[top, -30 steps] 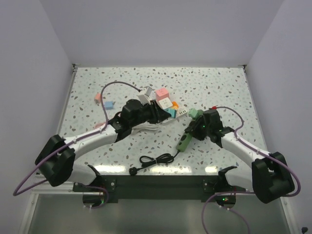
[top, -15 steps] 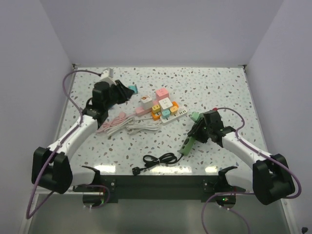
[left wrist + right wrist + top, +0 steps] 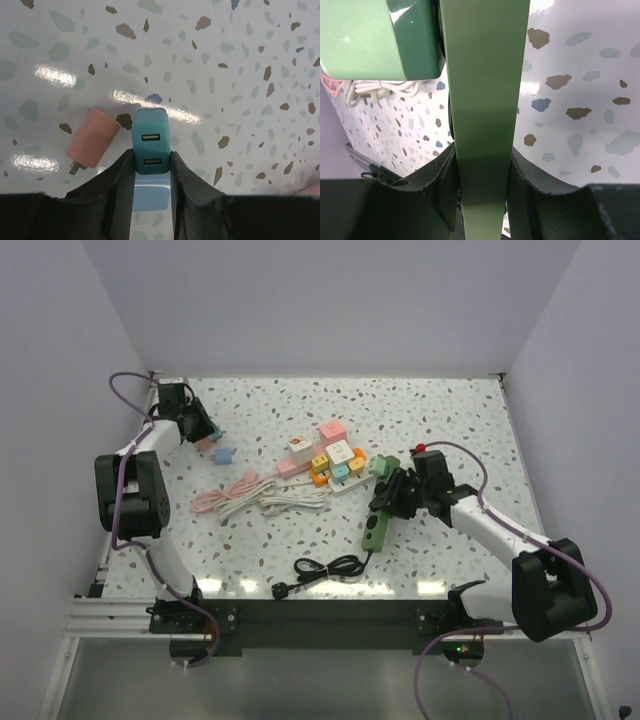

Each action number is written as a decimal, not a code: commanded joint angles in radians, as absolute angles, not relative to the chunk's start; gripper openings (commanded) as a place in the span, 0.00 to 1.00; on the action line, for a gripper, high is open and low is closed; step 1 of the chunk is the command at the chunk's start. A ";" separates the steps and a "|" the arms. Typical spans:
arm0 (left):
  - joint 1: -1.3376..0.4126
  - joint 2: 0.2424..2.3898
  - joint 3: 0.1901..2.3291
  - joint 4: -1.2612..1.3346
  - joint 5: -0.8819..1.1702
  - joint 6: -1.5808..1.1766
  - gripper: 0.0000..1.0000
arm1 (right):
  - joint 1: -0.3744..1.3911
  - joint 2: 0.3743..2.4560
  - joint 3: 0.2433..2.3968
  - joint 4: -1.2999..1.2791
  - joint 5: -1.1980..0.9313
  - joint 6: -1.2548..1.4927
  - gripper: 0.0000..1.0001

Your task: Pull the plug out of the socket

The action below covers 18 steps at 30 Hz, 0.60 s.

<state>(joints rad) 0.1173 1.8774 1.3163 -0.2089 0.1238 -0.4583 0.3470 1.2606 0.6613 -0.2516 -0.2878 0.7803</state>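
The left jaws are clamped on the sides of a teal plug (image 3: 151,130). It is free of any socket, at the far left of the worktop (image 3: 450,430), just beside a loose pink plug (image 3: 93,138). The right jaws pinch the green power strip (image 3: 482,75) right of centre, where a green plug (image 3: 370,35) looks seated at the far end. The step appears to be setting the teal plug aside. Next, the left jaws should part and lift clear while the strip is held steady.
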 commanded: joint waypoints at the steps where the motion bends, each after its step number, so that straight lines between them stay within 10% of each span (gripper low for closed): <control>1: 0.113 1.882 1.364 -0.268 0.143 -0.414 0.12 | 0.353 1.287 0.745 -0.210 -0.406 0.718 0.00; 8: 0.115 1.804 1.240 -0.245 0.074 -0.416 0.64 | 0.356 1.324 0.784 -0.215 -0.446 0.675 0.00; 10: 0.114 1.758 1.213 -0.239 0.064 -0.419 1.00 | 0.356 1.333 0.793 -0.222 -0.453 0.660 0.00; 18: -0.056 1.482 1.111 -0.180 0.201 -0.462 1.00 | 0.376 1.370 0.839 -0.281 -0.445 0.600 0.00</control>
